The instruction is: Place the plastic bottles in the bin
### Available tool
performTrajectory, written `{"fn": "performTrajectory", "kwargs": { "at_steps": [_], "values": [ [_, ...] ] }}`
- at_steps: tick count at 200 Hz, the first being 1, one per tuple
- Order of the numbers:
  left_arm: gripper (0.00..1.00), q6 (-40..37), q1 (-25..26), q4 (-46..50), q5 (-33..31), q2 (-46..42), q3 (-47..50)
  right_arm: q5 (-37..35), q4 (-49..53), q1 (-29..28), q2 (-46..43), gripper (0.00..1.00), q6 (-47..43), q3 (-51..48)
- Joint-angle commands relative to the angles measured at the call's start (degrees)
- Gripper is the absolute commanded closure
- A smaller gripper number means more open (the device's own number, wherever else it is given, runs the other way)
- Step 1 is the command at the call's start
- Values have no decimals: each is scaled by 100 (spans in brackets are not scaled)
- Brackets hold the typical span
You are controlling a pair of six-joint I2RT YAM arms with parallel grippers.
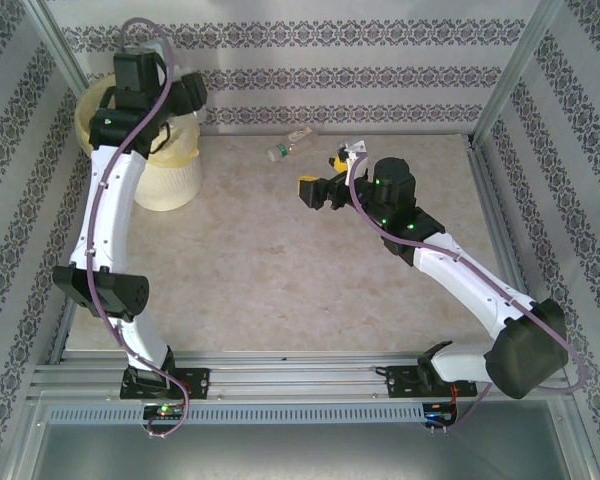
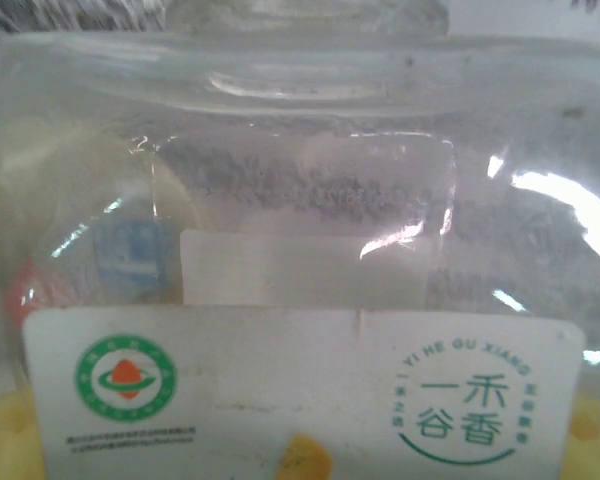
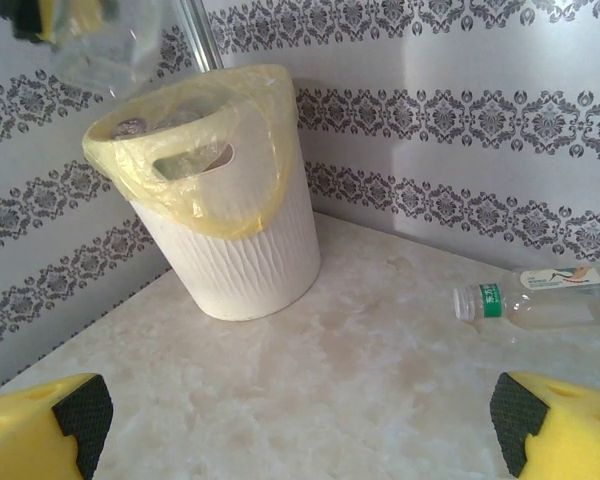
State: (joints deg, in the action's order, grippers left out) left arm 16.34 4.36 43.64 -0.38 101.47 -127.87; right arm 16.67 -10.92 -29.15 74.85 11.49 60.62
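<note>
A clear plastic bottle with a white label and green print sits pressed against the left wrist camera. My left gripper is shut on it, yellow fingers at its sides. In the right wrist view this bottle hangs above the cream-white bin with its pale yellow liner; clear bottles lie inside. From above, my left gripper is over the bin. Another bottle with a green label lies on the table. My right gripper stands open and holds nothing, short of both.
The bin stands in the far left corner against patterned walls. A metal frame post rises at the far right corner. The marble tabletop stretches between the arms and the back wall.
</note>
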Motion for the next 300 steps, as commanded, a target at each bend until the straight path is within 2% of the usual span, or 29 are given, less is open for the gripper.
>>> {"fn": "performTrajectory", "kwargs": {
  "at_steps": [1,24,42,88,119,131,154,168,240,262,300],
  "values": [
    [36,-261,-216,-380,-434,211,-226,-198,7,-74,10,2,-128,169],
    [37,-422,-396,-446,-903,512,-512,-234,0,-74,3,2,-138,166],
    [37,-388,-600,-272,-977,849,-859,-241,26,-74,-27,2,-137,163],
    [36,-70,-1057,-303,-891,1448,-1171,-348,160,-74,-120,2,-191,151],
    [34,591,-1442,-164,-373,1938,-1562,-406,234,-74,-147,2,-199,139],
    [30,714,-1503,-163,-277,2123,-1706,-436,251,-74,-138,2,-201,134],
    [8,808,-1574,-38,73,2480,-2163,-447,278,-73,-120,2,-199,176],
    [0,779,-1579,124,196,2588,-2477,-461,292,-74,-116,2,-199,180],
    [0,879,-1578,144,789,2125,-2323,-445,266,-74,-11,2,-140,209],
    [0,898,-1579,86,886,2165,-2312,-437,266,-74,3,2,-138,206],
    [0,937,-1579,-338,1440,2437,-2351,-492,290,-74,-24,2,-145,174]
  ]
}}
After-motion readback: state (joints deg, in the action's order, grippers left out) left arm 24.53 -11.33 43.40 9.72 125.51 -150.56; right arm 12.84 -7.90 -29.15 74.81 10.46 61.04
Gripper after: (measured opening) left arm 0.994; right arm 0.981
